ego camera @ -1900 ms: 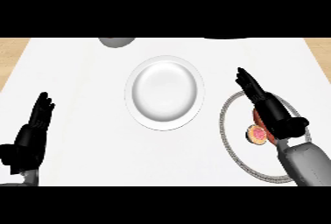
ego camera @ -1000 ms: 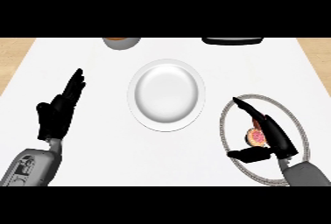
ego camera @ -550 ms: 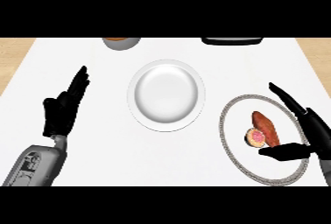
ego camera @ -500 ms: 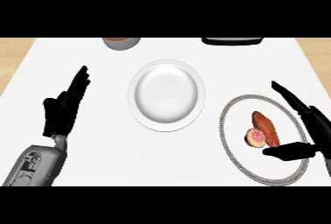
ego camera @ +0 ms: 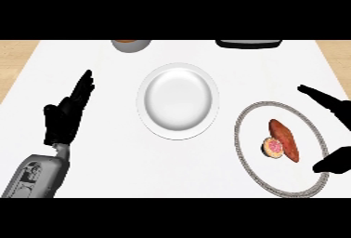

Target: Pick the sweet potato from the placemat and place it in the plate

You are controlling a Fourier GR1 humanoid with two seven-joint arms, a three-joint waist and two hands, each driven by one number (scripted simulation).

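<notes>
Both of my hands are empty: my right hand (ego camera: 334,135) has drawn back, fingers spread wide beside the reddish-brown sweet potato (ego camera: 284,140), still ungrasped on the round grey-rimmed placemat (ego camera: 248,160); white plate (ego camera: 179,100) awaits.

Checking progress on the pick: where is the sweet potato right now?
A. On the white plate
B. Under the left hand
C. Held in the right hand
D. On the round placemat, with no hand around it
D: the sweet potato lies on the placemat, with the right hand open beside it and the white plate bare.
</notes>
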